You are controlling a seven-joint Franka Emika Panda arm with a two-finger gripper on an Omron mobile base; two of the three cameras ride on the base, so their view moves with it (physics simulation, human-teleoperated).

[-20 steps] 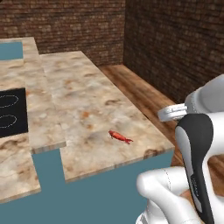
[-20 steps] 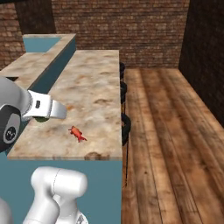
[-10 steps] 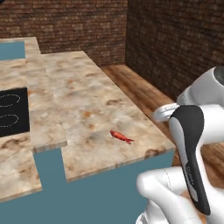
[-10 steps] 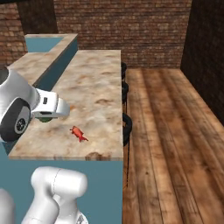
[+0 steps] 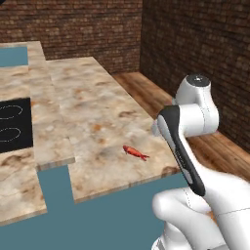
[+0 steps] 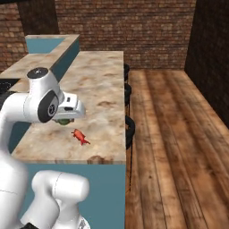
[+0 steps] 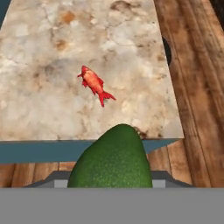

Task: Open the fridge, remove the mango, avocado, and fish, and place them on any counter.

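A green avocado (image 7: 113, 159) sits close at the bottom of the hand view, and my gripper (image 6: 67, 117) is shut on it; the fingertips are hidden behind the fruit. In the right base view the avocado (image 6: 62, 120) peeks out under the white hand, just above the near part of the beige speckled counter (image 6: 103, 85). The small red fish (image 5: 135, 153) lies on the counter near its front corner, a little ahead of the hand; it appears again as the fish (image 7: 95, 84) and the fish (image 6: 80, 137). The fridge and the mango are out of view.
A black cooktop (image 5: 12, 124) is set in the counter at the left. Dark round stools (image 6: 129, 127) line the counter's right side above the wooden floor (image 6: 174, 134). A teal notch (image 5: 53, 180) cuts into the counter's front edge. Brick walls stand behind.
The arm has swung, carrying the hand and the avocado sideways toward the fish on the counter. The fish has not moved.
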